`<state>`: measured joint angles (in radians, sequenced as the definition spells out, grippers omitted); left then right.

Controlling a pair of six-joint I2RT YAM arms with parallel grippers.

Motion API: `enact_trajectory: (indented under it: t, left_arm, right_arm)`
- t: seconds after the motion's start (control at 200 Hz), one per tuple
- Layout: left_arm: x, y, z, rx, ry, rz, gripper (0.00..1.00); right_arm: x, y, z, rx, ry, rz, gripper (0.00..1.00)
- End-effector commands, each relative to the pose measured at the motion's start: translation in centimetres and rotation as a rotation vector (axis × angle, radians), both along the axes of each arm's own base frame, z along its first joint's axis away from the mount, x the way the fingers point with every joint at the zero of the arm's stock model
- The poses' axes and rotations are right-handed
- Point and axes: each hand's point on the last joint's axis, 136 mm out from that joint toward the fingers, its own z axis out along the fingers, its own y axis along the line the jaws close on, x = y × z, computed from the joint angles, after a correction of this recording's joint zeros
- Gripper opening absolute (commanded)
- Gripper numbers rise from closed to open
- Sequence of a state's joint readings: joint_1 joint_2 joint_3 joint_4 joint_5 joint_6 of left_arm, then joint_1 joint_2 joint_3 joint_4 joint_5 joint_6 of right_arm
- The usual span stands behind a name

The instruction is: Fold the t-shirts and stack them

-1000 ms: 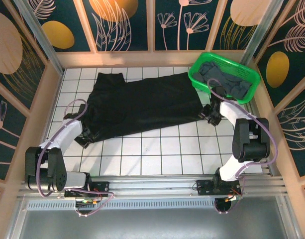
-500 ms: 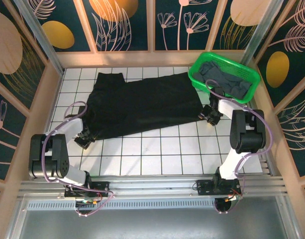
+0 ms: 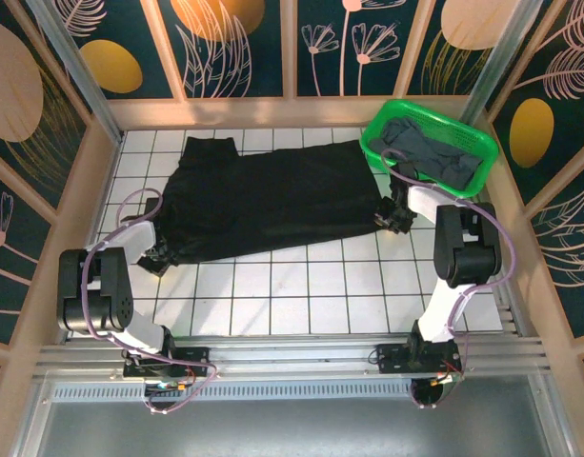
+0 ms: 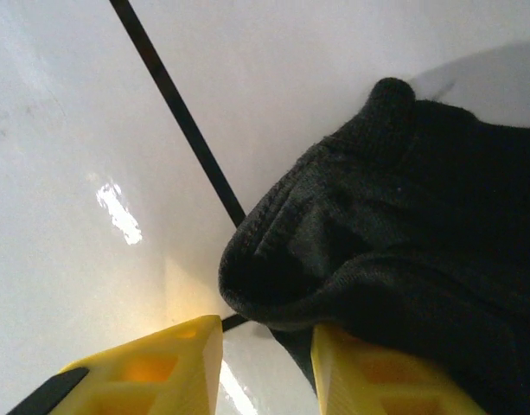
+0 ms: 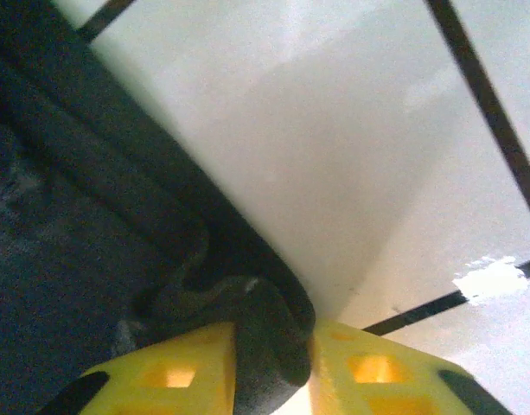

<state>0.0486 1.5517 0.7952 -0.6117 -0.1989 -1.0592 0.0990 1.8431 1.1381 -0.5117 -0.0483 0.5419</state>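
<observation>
A plain black t-shirt lies spread across the white tiles. My left gripper sits at its near left corner. In the left wrist view the rolled hem of the black t-shirt lies just past the left gripper and drapes over its right finger; bare tile shows in the gap, so it is open. My right gripper is at the shirt's right edge. In the right wrist view a fold of the black t-shirt fills the right gripper, which is closing on it. A slate grey t-shirt lies in the basket.
A green plastic basket stands at the back right corner, just behind the right gripper. Wooden walls fence the tiled floor on the left, back and right. White tiles lie open in front of the shirt, towards the arm bases.
Both arms drew in to the shirt's edges: the left gripper slid slightly left at the near corner, the right gripper moved left onto the right hem. Both jaws narrowed, the right closing on cloth.
</observation>
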Motion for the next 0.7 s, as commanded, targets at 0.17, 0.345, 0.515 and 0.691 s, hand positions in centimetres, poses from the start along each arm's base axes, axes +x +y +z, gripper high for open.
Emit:
enact_trajectory:
  t: [0.17,0.345,0.515,0.691]
  left_arm:
    - [-0.8,2.9,-0.9,0.063,0.062,0.028,0.12]
    - [-1.6,3.1,-0.9,0.058,0.072,0.033,0.0]
    - [-4.0,2.2,-0.9,0.019,0.076,0.075,0.0]
    - [-6.4,2.1,-0.8,0.032,0.07,0.141,0.0]
  right_arm:
    - [-2.7,-2.4,-1.1,-0.119,0.086,-0.065,0.0]
    - [-8.0,-2.2,-0.5,-0.121,0.153,-0.06,0.0]
    - [-13.9,-1.8,-0.8,-0.083,0.231,-0.062,0.0]
    - [-17.5,-1.4,0.1,-0.083,0.251,-0.081,0.0]
